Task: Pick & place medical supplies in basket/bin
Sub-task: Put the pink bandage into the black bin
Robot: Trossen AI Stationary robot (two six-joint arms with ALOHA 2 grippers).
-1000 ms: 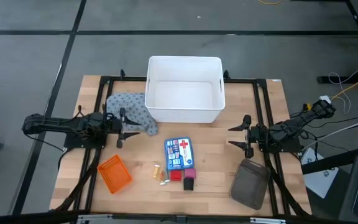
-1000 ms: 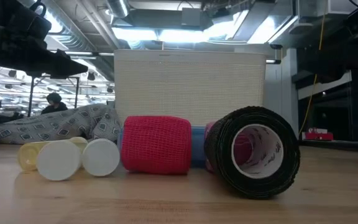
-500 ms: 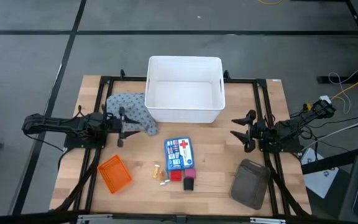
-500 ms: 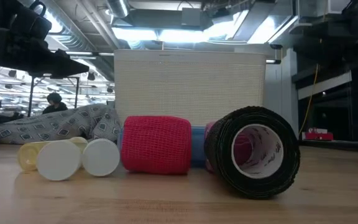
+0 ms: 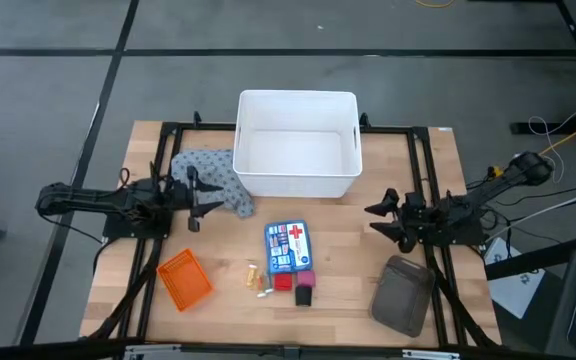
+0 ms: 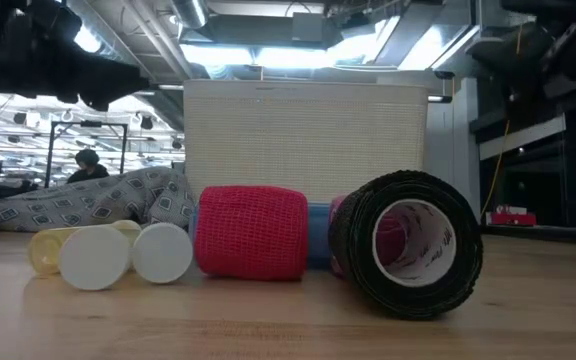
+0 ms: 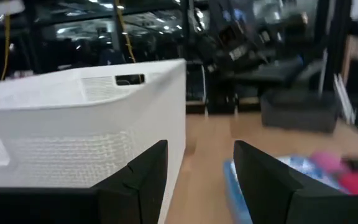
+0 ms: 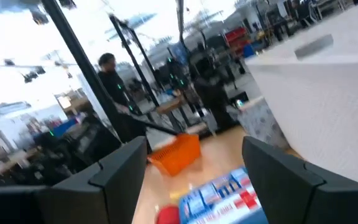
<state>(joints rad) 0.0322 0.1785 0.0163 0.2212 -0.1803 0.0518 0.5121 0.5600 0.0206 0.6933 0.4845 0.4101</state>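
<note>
Left gripper [image 5: 194, 203] hangs over the table's left side, fingers [image 7: 143, 180] apart with nothing between them, the grey speckled cloth [image 5: 211, 178] just beside its tips and the white bin [image 5: 297, 143] just past that. Right gripper [image 5: 385, 220] sits at the right side, fingers [image 8: 118, 177] spread wide and empty, pointing toward the blue first-aid box [image 5: 287, 246], with the tape rolls [image 5: 297, 283] and vials [image 5: 256, 277] near that box. Orange basket [image 5: 184, 278] lies off to the near-left, well apart from both sets of fingers.
</note>
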